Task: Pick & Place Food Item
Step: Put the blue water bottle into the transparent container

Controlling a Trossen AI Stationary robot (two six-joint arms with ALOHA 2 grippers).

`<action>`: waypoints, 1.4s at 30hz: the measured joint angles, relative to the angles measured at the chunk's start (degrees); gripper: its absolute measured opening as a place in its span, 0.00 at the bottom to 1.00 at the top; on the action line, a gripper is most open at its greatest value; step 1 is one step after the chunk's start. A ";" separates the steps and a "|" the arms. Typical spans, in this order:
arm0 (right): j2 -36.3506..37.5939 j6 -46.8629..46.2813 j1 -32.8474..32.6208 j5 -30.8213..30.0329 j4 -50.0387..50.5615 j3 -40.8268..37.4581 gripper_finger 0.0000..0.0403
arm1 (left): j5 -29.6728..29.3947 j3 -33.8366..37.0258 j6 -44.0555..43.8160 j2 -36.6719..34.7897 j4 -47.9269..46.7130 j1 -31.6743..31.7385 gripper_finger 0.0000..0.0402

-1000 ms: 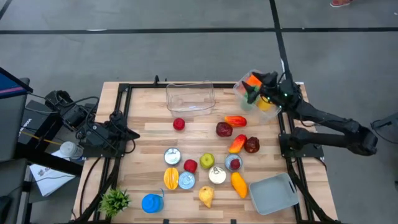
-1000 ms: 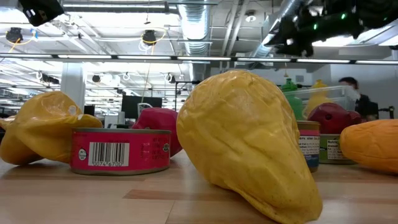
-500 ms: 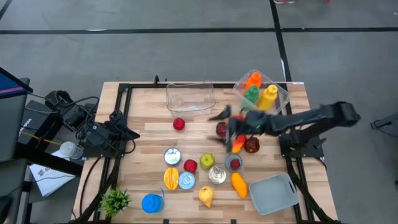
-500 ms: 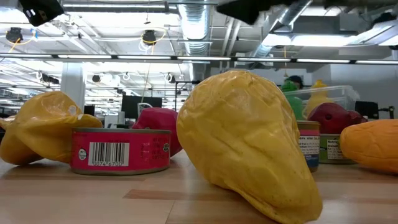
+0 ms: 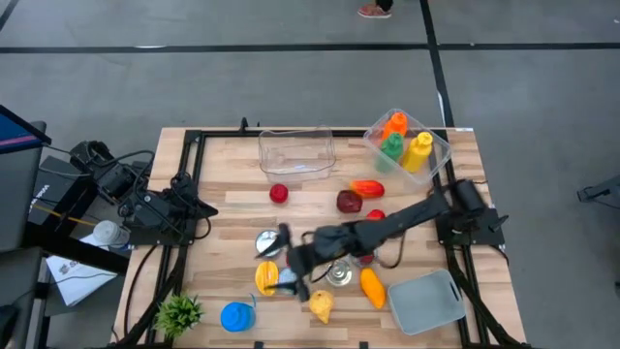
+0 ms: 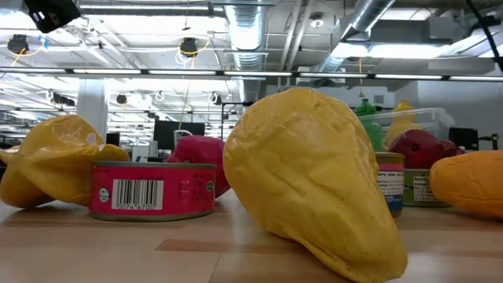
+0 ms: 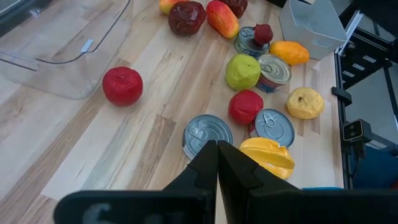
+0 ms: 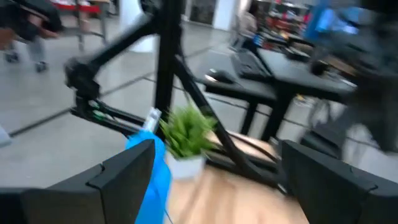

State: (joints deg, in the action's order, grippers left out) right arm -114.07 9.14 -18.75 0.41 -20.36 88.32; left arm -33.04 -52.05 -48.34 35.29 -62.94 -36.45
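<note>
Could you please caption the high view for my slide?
Right gripper, open, reaches over the cans and fruit mid-table; left gripper waits shut at the left edge.

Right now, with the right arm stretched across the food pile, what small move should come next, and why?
Probably a short descent. The right gripper hangs open and empty over the orange-yellow star fruit and the tin can, gripping nothing. It likely needs to settle on one item, lower and close. The left gripper waits shut at the table's left edge.

Even overhead light falling softly on the table (image 5: 223, 208), shadows staying faint, right arm (image 5: 387, 225) smearing with motion blur in the high view, right wrist view blurring throughout, ceiling lights (image 6: 189, 47) glaring in the low view, near yellow fruit (image 6: 314, 181) looming large.
</note>
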 joint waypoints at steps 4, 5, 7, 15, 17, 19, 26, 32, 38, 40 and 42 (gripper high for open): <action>-7.11 0.05 -0.62 3.07 0.39 8.68 0.85 | 0.00 0.00 0.02 0.00 0.00 -0.02 0.00; -8.54 0.04 -0.75 3.97 0.63 10.40 0.85 | -0.01 0.00 0.00 0.01 0.00 -0.02 0.00; -11.63 -0.10 -0.75 5.29 0.51 13.82 0.85 | 0.00 0.00 -0.02 0.00 0.00 -0.02 0.00; -22.09 -3.49 -1.04 12.65 0.52 25.05 0.85 | 0.00 0.00 -0.07 0.00 0.33 -0.02 0.00; -24.43 -4.34 -0.79 14.61 1.05 27.86 0.85 | -0.13 0.00 -0.08 0.02 0.91 0.00 0.00; -26.99 -5.72 -0.49 17.29 1.10 30.90 0.85 | -0.74 0.00 -0.09 0.00 1.48 0.00 0.00; -34.09 -7.82 0.20 22.87 4.08 40.61 0.85 | -1.76 0.00 -0.09 0.00 3.82 -0.02 0.00; -35.92 -7.80 0.03 25.17 5.93 43.34 0.85 | -2.03 0.00 -0.11 0.02 6.05 0.00 0.00; -36.09 -7.03 0.42 25.17 7.86 43.32 0.85 | -3.26 0.00 -0.11 0.68 7.06 -0.01 0.00; -36.09 -7.03 0.60 25.16 8.50 43.32 0.85 | -3.36 0.00 -0.11 1.29 7.06 -0.02 0.00; -36.09 -6.97 0.85 25.10 8.99 43.32 0.85 | -3.52 0.00 -0.11 1.90 7.06 0.00 0.00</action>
State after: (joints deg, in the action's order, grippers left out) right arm -150.17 2.17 -17.90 25.51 -11.36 131.63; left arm -36.56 -52.05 -48.45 37.18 -55.88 -36.45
